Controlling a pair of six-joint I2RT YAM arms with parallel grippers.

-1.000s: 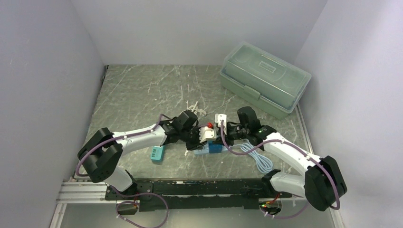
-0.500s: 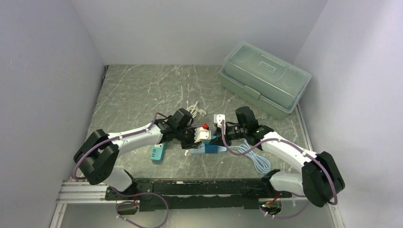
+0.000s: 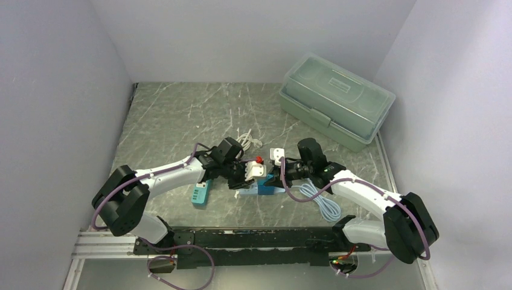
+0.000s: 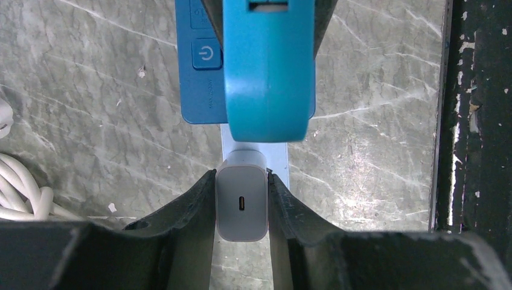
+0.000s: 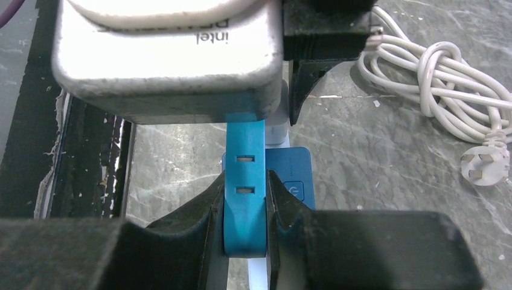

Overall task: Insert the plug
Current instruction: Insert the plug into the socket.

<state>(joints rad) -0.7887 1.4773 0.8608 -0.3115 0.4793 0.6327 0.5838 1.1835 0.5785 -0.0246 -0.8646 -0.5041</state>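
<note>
My left gripper (image 4: 241, 181) is shut on the white plug (image 4: 241, 205), a small charger with a slot port on its back face. The plug's front end meets the near end of the blue socket block (image 4: 268, 66); its prongs are hidden. That socket block (image 5: 244, 199), with two slots on top, sits clamped in my shut right gripper (image 5: 246, 181). From above, the plug (image 3: 256, 171) and socket block (image 3: 270, 185) are end to end between the left gripper (image 3: 244, 176) and right gripper (image 3: 279, 175), just above the table.
A flat blue device with a power button (image 4: 202, 90) lies under the held parts. A coiled white cable (image 3: 247, 140), a teal power strip (image 3: 199, 194), a pale blue cable (image 3: 323, 204) and a green toolbox (image 3: 335, 99) are on the table. The left wrist camera housing (image 5: 169, 54) fills the top of the right wrist view.
Both grippers have drifted a little left, keeping the plug and the socket block together. Neither grip has changed.
</note>
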